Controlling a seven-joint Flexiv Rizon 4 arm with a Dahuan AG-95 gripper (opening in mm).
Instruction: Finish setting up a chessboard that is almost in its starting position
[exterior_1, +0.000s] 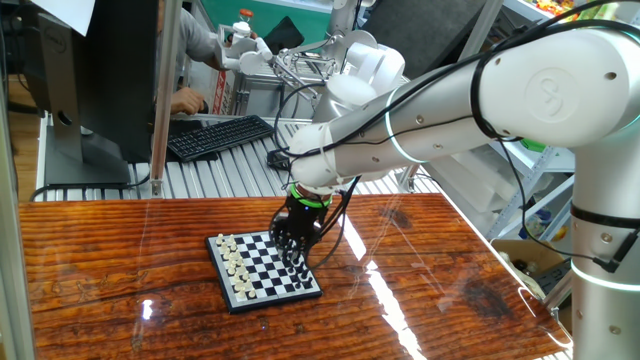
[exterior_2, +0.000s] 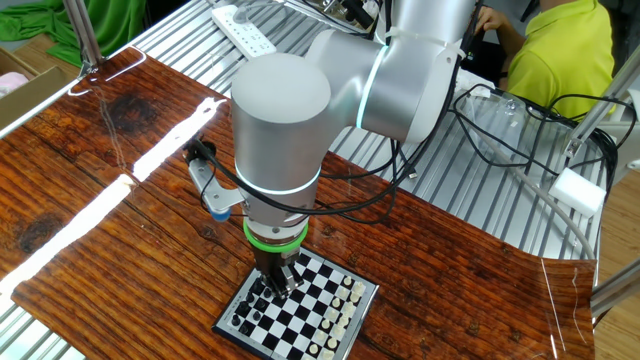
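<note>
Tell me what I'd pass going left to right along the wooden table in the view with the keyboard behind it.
Bare wooden table → white chess pieces → open squares of the chessboard → gripper down at the black pieces' side → bare table again.

No readable text, labels or numbers.

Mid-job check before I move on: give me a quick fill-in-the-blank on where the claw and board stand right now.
1. The claw is lowered over the side of the chessboard that holds the ____ pieces.
2. The chessboard lies on a ____ tabletop with a glossy grain.
3. Behind the table, on the ribbed metal surface, sits a black ____.
4. The band around the arm's wrist just above the claw is ____.

Missing words: black; wooden; keyboard; green
</note>
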